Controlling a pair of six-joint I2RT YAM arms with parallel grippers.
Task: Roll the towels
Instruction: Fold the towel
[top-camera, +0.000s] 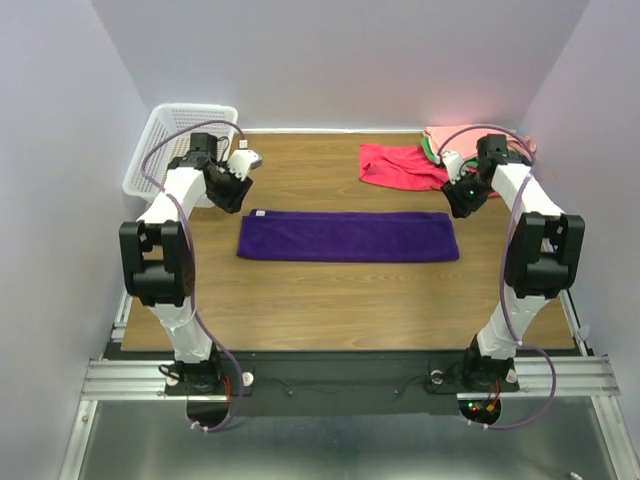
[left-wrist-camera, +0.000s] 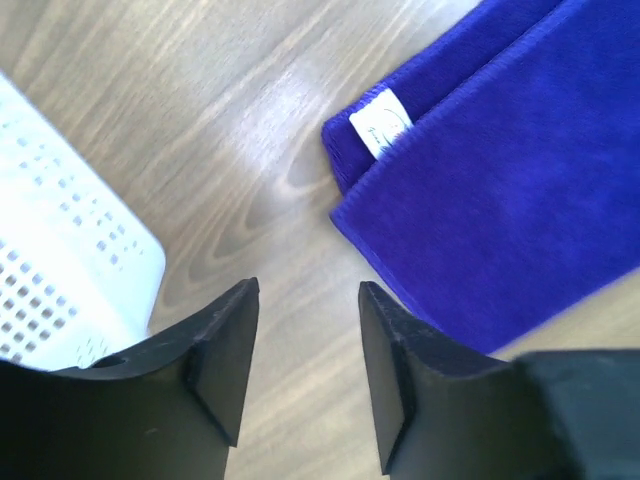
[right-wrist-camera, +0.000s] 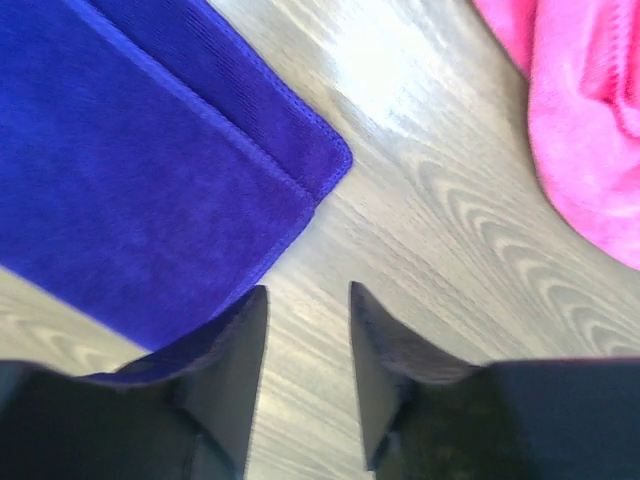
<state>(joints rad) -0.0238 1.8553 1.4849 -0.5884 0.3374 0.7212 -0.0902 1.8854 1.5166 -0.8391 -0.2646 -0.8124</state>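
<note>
A folded purple towel (top-camera: 348, 236) lay flat on the tabletop (top-camera: 340, 300). The left pincer (left-wrist-camera: 308, 305) and right pincer (right-wrist-camera: 308, 300) hovered near its two ends, both spread apart.

The left arm (top-camera: 152, 260) rose from its base, bent at the elbow and reached forward. The right arm (top-camera: 541, 255) did the same on the other side. Each wrist tipped down. The left gripper (left-wrist-camera: 305, 292) pointed down, and its two black fingers (left-wrist-camera: 215, 350) stood a little apart. The right gripper (right-wrist-camera: 307, 292) pointed down too, with its fingers (right-wrist-camera: 385, 370) also a little apart. The two grippers were well apart from each other.
</note>
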